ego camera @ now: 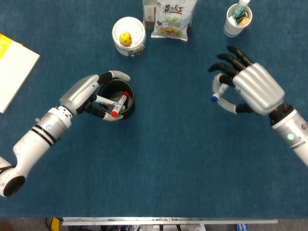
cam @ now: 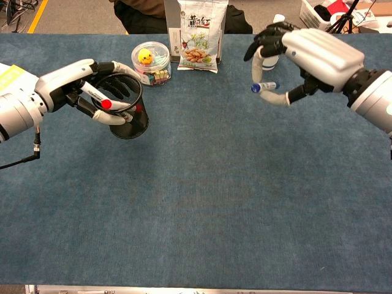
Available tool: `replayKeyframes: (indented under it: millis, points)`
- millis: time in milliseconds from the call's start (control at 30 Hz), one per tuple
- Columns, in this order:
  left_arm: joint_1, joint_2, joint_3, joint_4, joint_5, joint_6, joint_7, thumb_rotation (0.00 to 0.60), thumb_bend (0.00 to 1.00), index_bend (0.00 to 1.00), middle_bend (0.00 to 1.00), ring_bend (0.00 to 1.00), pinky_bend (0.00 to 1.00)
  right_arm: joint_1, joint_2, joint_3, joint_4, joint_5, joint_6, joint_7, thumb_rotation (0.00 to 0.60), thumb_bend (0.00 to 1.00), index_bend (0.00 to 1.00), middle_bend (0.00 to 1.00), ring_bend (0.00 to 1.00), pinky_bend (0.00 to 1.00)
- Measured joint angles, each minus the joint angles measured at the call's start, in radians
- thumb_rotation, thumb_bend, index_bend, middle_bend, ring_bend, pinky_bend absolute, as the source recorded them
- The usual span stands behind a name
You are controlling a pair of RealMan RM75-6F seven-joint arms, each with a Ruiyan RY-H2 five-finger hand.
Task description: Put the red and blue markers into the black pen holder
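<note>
Left hand [ego camera: 89,94] is wrapped round the black pen holder [ego camera: 117,100], and the red marker [ego camera: 118,104] lies slanted across the holder's mouth; can't tell how far in it sits. Right hand [cam: 306,58] is up off the table [cam: 202,202], curled around the blue marker [cam: 262,87]. Its blue tip and most of its white body poke out, little is hidden behind the fingers.
</note>
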Motion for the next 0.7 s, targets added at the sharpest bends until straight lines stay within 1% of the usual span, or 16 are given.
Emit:
replayKeyframes:
  millis: [167, 267, 467, 700]
  points:
    - [-0.011, -0.004, -0.008, -0.023, -0.011, -0.015, 0.040, 0.600, 0.12, 0.24, 0.30, 0.30, 0.28, 0.031, 0.038, 0.080, -0.142, 0.084, -0.028, 0.149, 0.600, 0.35, 0.61, 0.31, 0.13, 0.05]
    - [-0.019, -0.013, -0.015, -0.035, -0.024, -0.026, 0.062, 0.600, 0.12, 0.24, 0.30, 0.30, 0.28, 0.058, 0.037, 0.127, -0.195, 0.137, -0.053, 0.207, 0.600, 0.35, 0.61, 0.31, 0.13, 0.05]
    - [-0.032, -0.030, -0.031, -0.049, -0.052, -0.046, 0.098, 0.600, 0.12, 0.24, 0.30, 0.30, 0.28, 0.112, -0.011, 0.191, -0.246, 0.234, -0.093, 0.260, 0.600, 0.35, 0.61, 0.31, 0.13, 0.05]
    - [-0.050, -0.044, -0.053, -0.055, -0.087, -0.073, 0.119, 0.600, 0.12, 0.24, 0.30, 0.30, 0.28, 0.171, -0.080, 0.233, -0.266, 0.320, -0.125, 0.272, 0.600, 0.35, 0.61, 0.31, 0.13, 0.05]
